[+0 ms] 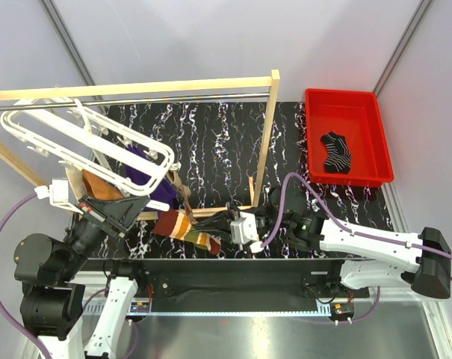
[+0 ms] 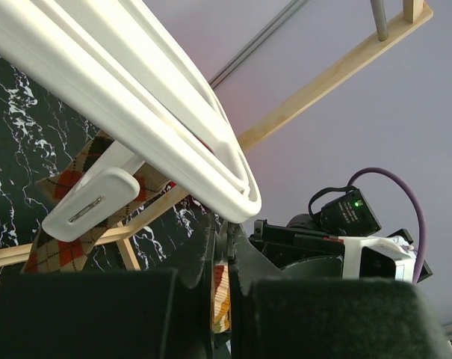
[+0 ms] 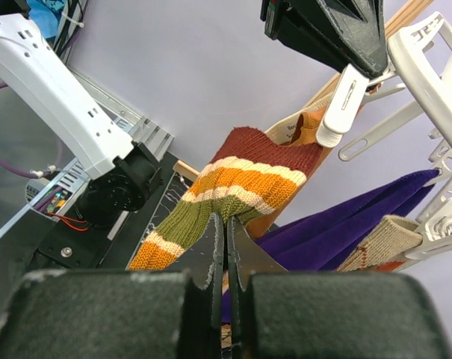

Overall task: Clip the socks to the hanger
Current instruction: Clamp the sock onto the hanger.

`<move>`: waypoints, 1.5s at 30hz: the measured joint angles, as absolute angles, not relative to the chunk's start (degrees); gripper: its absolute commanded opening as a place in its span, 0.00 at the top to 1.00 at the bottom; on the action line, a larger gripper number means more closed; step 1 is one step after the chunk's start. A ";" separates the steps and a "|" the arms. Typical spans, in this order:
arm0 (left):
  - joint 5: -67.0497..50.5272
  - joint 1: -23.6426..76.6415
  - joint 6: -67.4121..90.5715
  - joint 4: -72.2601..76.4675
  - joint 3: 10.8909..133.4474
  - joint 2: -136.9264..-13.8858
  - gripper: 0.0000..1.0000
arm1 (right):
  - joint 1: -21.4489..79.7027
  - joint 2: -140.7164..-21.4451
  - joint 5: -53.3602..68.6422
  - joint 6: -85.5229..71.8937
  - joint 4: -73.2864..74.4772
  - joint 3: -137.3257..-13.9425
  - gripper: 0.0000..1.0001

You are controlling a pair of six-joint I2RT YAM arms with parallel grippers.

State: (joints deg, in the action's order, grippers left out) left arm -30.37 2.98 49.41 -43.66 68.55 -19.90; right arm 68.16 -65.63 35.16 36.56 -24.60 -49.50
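Below the hanger (image 2: 61,67), where a purple sock (image 3: 330,221) already hangs, my right fingers (image 3: 226,232) pinch the striped sock (image 3: 233,187), not yet clipped. Left fingers (image 2: 222,250) are pressed together at the hanger's rim, around nothing I can see. One black sock (image 1: 336,152) waits in the red tray (image 1: 353,123).

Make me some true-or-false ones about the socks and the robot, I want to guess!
1. A black sock lies in the red bin. True.
2. The right tool pinches the stripy sock. True.
3. The purple sock lies flat on the table. False: it hangs from the hanger.
4. The hanger is black. False: it is white.
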 measured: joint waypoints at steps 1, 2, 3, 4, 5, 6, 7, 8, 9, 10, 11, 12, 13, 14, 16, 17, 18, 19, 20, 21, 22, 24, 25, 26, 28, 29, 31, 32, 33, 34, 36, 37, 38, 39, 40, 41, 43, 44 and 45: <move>-30.39 2.98 49.41 -43.66 68.55 -19.90 1.00 | 68.16 -65.58 35.07 36.64 -24.60 -49.50 1.00; -30.39 2.98 49.41 -43.66 68.55 -19.90 1.00 | 68.16 -65.52 35.03 36.69 -24.56 -49.50 1.00; -30.39 2.98 49.41 -43.68 68.55 -19.90 1.00 | 68.16 -65.36 35.00 36.75 -24.56 -49.50 1.00; -30.39 2.98 49.41 -43.68 68.55 -19.90 1.00 | 68.16 -65.14 34.98 36.82 -24.56 -49.50 1.00; -30.39 2.98 49.41 -43.70 68.55 -19.90 1.00 | 68.16 -64.84 34.98 36.86 -24.53 -49.50 1.00; -30.39 2.98 49.41 -43.70 68.55 -19.90 1.00 | 68.16 -64.53 35.00 36.88 -24.53 -49.50 1.00; -30.39 2.98 49.41 -43.72 68.55 -19.90 1.00 | 68.16 -64.20 35.00 36.95 -24.51 -49.50 1.00; -30.39 2.98 49.41 -43.77 68.55 -19.90 1.00 | 68.16 -63.88 34.98 37.04 -24.36 -49.50 1.00; -30.39 2.98 49.41 -43.83 68.55 -19.90 1.00 | 68.16 -63.44 34.98 37.08 -24.14 -49.50 1.00; -30.39 2.98 49.41 -43.86 68.55 -19.90 1.00 | 68.16 -63.18 34.98 37.12 -24.12 -49.47 1.00; -30.39 2.98 49.41 -43.88 68.55 -19.90 1.00 | 68.16 -62.83 34.98 37.17 -24.12 -49.45 1.00; -30.39 2.98 49.41 -43.88 68.55 -19.90 1.00 | 68.16 -62.57 34.98 37.21 -24.12 -49.45 1.00; -30.39 2.98 49.41 -43.88 68.55 -19.90 1.00 | 68.16 -62.33 34.98 37.23 -24.12 -49.43 1.00; -30.39 2.98 49.41 -43.88 68.55 -19.90 1.00 | 68.16 -62.19 35.00 37.23 -24.14 -49.43 1.00; -30.39 2.98 49.52 -43.86 68.55 -19.90 1.00 | 68.16 -62.11 35.00 37.23 -24.16 -49.43 1.00; -30.41 2.98 49.58 -43.86 68.55 -19.90 1.00 | 68.16 -62.11 35.00 37.23 -24.14 -49.43 1.00; -30.44 2.98 49.58 -43.83 68.55 -19.90 1.00 | 68.16 -62.15 35.00 37.26 -24.18 -49.43 1.00; -30.44 2.98 49.60 -43.86 68.55 -19.90 1.00 | 68.16 -62.24 35.03 37.23 -24.25 -49.43 1.00; -30.44 2.98 49.58 -43.86 68.55 -19.90 1.00 | 68.16 -62.37 35.03 37.26 -24.47 -49.43 1.00; -30.44 2.98 49.60 -43.86 68.55 -19.90 1.00 | 68.16 -62.65 35.05 37.26 -24.75 -49.43 1.00; -30.44 2.98 49.60 -43.83 68.55 -19.90 1.00 | 68.16 -63.05 35.07 37.26 -25.06 -49.43 1.00; -30.44 2.98 49.60 -43.86 68.55 -19.90 1.00 | 68.16 -63.92 35.07 37.23 -25.71 -49.43 1.00; -30.44 2.98 49.60 -43.86 68.55 -19.90 1.00 | 68.16 -64.42 35.07 37.23 -25.98 -49.43 1.00; -30.44 2.98 49.60 -43.86 68.55 -19.90 1.00 | 68.16 -64.95 35.09 37.23 -26.35 -49.43 1.00; -30.44 2.98 49.60 -43.86 68.55 -19.90 1.00 | 68.16 -65.98 35.09 37.23 -26.94 -49.43 1.00; -30.44 2.98 49.58 -43.86 68.55 -19.90 1.00 | 68.16 -66.41 35.09 37.21 -27.22 -49.43 1.00; -30.44 2.98 49.60 -43.88 68.55 -19.90 1.00 | 68.16 -66.96 35.07 37.21 -27.68 -49.43 1.00; -30.44 2.98 49.60 -43.88 68.55 -19.90 1.00 | 68.16 -67.18 35.00 37.21 -28.03 -49.43 1.00; -30.44 2.98 49.58 -43.88 68.55 -19.88 1.00 | 68.16 -67.31 34.96 37.21 -28.36 -49.43 1.00; -30.44 2.98 49.60 -43.88 68.55 -19.88 1.00 | 68.14 -67.42 34.96 37.21 -28.71 -49.43 1.00; -30.44 2.98 49.60 -43.88 68.55 -19.84 1.00 | 68.14 -67.48 34.94 37.15 -29.32 -49.43 1.00; -30.44 2.98 49.60 -43.88 68.55 -19.79 1.00 | 68.10 -67.48 34.96 37.06 -29.65 -49.43 1.00; -30.44 2.98 49.60 -43.88 68.55 -19.77 1.00 | 68.10 -67.48 34.94 37.01 -30.00 -49.43 1.00; -30.44 2.98 49.60 -43.88 68.55 -19.70 1.00 | 68.07 -67.48 34.96 36.99 -30.30 -49.43 1.00; -30.44 2.98 49.60 -43.90 68.55 -19.64 1.00 | 68.03 -67.48 34.98 36.97 -30.61 -49.43 1.00; -30.44 2.98 49.60 -43.90 68.55 -19.57 1.00 | 68.03 -67.46 35.00 36.88 -30.81 -49.43 1.00; -30.44 2.98 49.60 -43.88 68.55 -19.55 1.00 | 67.96 -67.37 35.05 36.77 -30.85 -49.43 1.00; -30.44 2.98 49.60 -43.90 68.55 -19.55 1.00 | 67.94 -67.33 35.09 36.73 -30.85 -49.43 1.00; -30.44 2.98 49.60 -43.90 68.55 -19.55 1.00 | 67.92 -67.24 35.11 36.67 -30.85 -49.43 1.00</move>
State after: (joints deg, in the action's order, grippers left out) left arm -30.44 2.98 49.60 -43.90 68.55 -19.55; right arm 67.92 -67.24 35.11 36.67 -30.85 -49.43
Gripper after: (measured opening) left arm 0.060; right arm 0.017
